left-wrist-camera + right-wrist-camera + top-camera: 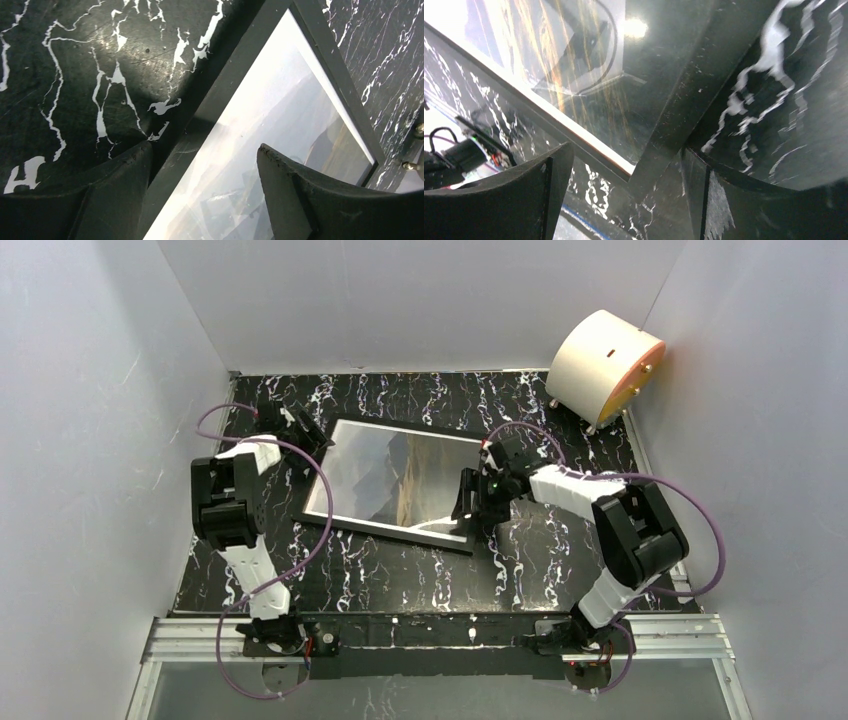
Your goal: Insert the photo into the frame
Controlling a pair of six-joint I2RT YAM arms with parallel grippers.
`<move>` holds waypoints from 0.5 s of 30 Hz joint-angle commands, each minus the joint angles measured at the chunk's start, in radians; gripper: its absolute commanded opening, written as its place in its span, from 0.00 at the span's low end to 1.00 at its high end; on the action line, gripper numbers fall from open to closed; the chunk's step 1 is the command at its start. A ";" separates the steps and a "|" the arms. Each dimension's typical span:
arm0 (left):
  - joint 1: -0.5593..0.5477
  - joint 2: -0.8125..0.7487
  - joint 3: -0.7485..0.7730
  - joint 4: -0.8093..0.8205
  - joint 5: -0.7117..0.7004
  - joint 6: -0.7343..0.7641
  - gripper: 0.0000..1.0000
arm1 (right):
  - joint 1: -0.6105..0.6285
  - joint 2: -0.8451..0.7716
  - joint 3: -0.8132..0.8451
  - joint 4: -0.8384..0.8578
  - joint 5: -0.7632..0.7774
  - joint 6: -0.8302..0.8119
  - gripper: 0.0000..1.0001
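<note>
The frame (390, 531) lies dark face up on the black marbled table, a little left of centre. The photo (400, 480) of hills and peaks shows through its pane. My left gripper (310, 440) is open at the frame's far-left side. In the left wrist view its jaws (204, 150) straddle the dark frame edge (230, 80), one finger over the table and one over the photo (280, 115). My right gripper (468, 508) is open at the near-right corner. In the right wrist view its jaws (626, 152) straddle that corner of the frame (679, 100), with the photo (574, 75) beyond.
A cream round drum-shaped object (605, 365) stands at the back right corner. White walls close in the table on three sides. An aluminium rail (440, 635) runs along the near edge by the arm bases.
</note>
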 commanded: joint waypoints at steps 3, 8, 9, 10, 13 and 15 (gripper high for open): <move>-0.082 0.014 0.043 -0.216 0.113 0.025 0.73 | 0.083 -0.157 -0.045 0.154 -0.065 0.116 0.84; -0.082 -0.039 0.097 -0.328 0.009 0.083 0.74 | 0.082 -0.248 -0.003 0.048 0.190 0.135 0.87; -0.082 -0.054 0.106 -0.348 -0.011 0.093 0.74 | 0.080 -0.255 0.014 0.032 0.250 0.136 0.87; -0.082 -0.071 0.112 -0.364 -0.032 0.099 0.74 | 0.076 -0.257 0.039 0.022 0.297 0.137 0.88; -0.082 -0.122 0.127 -0.416 -0.088 0.116 0.76 | 0.055 -0.214 0.136 0.013 0.374 0.115 0.89; -0.082 -0.157 0.124 -0.448 -0.134 0.121 0.77 | 0.040 -0.152 0.206 0.006 0.381 0.089 0.89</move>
